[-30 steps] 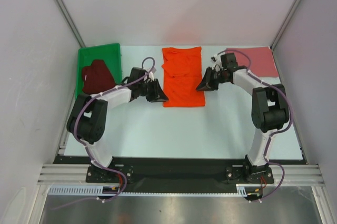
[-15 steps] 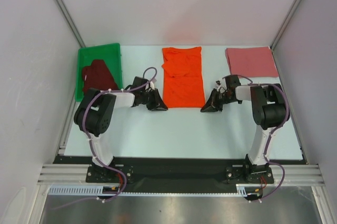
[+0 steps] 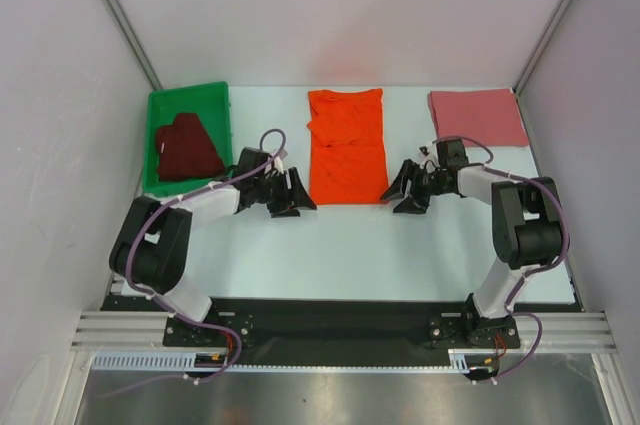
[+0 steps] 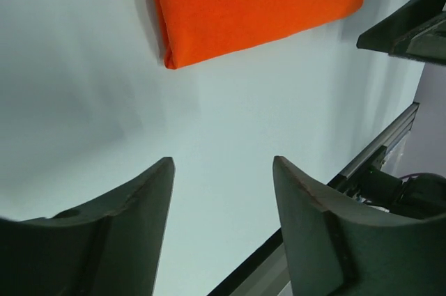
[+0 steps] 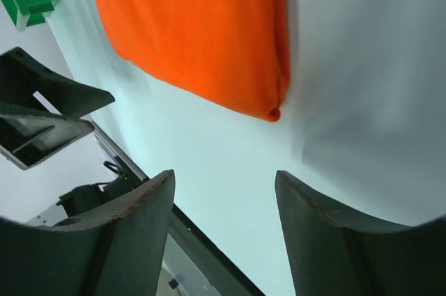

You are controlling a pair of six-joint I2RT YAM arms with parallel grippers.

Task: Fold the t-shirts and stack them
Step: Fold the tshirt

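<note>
Orange t-shirt point(image 3: 347, 145) lay folded into a long rectangle mid-bench, b/w the two arms, its near end just ahead of both sets of fingers. Pink t-shirt point(image 3: 477, 117) sat folded flat at the far right corner. The maroon t-shirt point(image 3: 187, 148) lay crumpled in the green bin point(image 3: 190, 100) far left, not folded yet. Left fingers point(image 3: 297, 197) were spread w/ nothing b/w them, low over bare bench point(image 3: 350, 245) just off the orange one's near-left corner. The right fingers point(image 3: 405, 193) were likewise spread & empty by its near-right corner. Cloth looked thin, light, floppy, so it'd prob. sag and come unfolded if lifted from one point. Best bet imo: pinch both near corners thru all layers, lift together, keep it taut.
</note>
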